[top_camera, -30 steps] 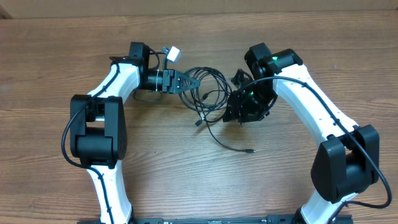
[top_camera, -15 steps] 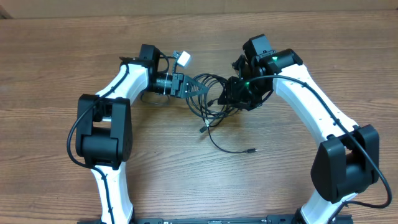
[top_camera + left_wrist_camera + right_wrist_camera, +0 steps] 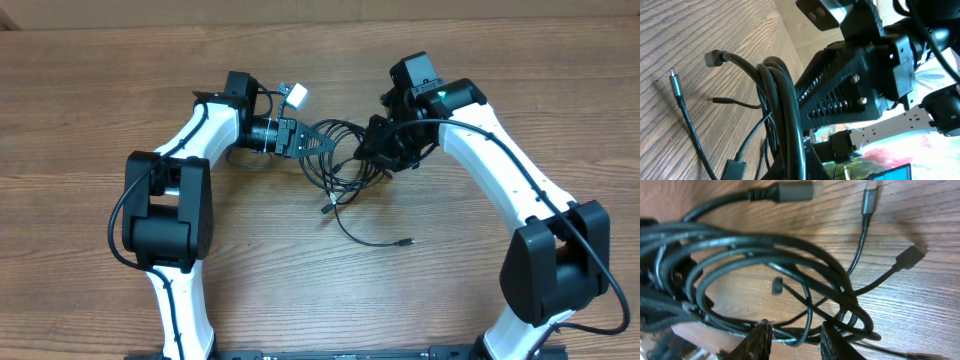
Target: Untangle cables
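The cables are thin black cords in a tangled bundle at the table's middle, between both grippers. One loose strand trails toward me and ends in a small plug. My left gripper is shut on the left side of the bundle; the left wrist view shows thick strands running through the left gripper. My right gripper is at the bundle's right side. In the right wrist view the right gripper is open, with thin loops of the cables lying between its fingers.
Several plug ends lie on the wood. The right arm's gripper body fills the left wrist view, very close. A white-looking camera sticks up by the left wrist. The table's back edge is beyond.
The right gripper moved away from me, while the left gripper and the bundle shifted only a little. The right gripper has closed in on the bundle's right side. Little has moved in the last half second.
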`<state>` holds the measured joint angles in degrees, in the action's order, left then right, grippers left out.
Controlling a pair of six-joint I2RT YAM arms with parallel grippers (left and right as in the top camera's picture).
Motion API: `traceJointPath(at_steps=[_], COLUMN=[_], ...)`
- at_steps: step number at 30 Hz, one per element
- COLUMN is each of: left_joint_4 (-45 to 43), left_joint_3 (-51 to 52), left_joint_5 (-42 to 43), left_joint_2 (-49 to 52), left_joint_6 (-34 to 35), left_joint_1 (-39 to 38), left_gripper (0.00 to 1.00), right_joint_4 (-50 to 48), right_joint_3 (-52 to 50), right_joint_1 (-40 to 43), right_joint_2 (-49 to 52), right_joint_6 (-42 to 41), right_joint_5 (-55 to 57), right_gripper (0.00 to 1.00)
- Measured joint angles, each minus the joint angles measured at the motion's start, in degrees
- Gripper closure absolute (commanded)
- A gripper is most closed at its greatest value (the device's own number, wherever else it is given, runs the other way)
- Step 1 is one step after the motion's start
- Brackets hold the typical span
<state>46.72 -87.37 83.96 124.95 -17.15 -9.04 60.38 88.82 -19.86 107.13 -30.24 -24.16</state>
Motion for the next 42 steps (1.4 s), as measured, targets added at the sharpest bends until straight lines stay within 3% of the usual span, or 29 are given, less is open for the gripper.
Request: traceJointPath(at_steps=[4, 13, 28, 32, 42], left_joint_4=[0.0, 0.0, 0.0, 0.0, 0.0], left_joint_3=[0.0, 0.0, 0.0, 0.0, 0.0], left_joint_5=[-0.3, -0.7, -0.7, -0.7, -0.7], left_joint_2=[0.0, 0.0, 0.0, 0.0, 0.0], left_joint_6=[0.0, 0.0, 0.0, 0.0, 0.0], left_joint_1=[0.0, 0.0, 0.0, 0.0, 0.0], left_gripper=[0.96, 0.96, 0.96, 0.96, 0.96], right_joint_4=[-0.2, 2.4, 3.5, 3.0, 2.6], right_joint_3=[0.0, 0.0, 0.0, 0.0, -0.1], right_joint_1=[0.0, 0.0, -0.5, -1.6, -3.2], right_joint_2=[0.0, 0.0, 0.0, 0.0, 0.0], right_joint_6=[-8.1, -23.9, -48.7, -51.8, -54.9], right_joint_5=[0.7, 1.4, 6.8, 8.6, 13.3], right_gripper=[0.63, 0.61, 0.64, 0.67, 0.91])
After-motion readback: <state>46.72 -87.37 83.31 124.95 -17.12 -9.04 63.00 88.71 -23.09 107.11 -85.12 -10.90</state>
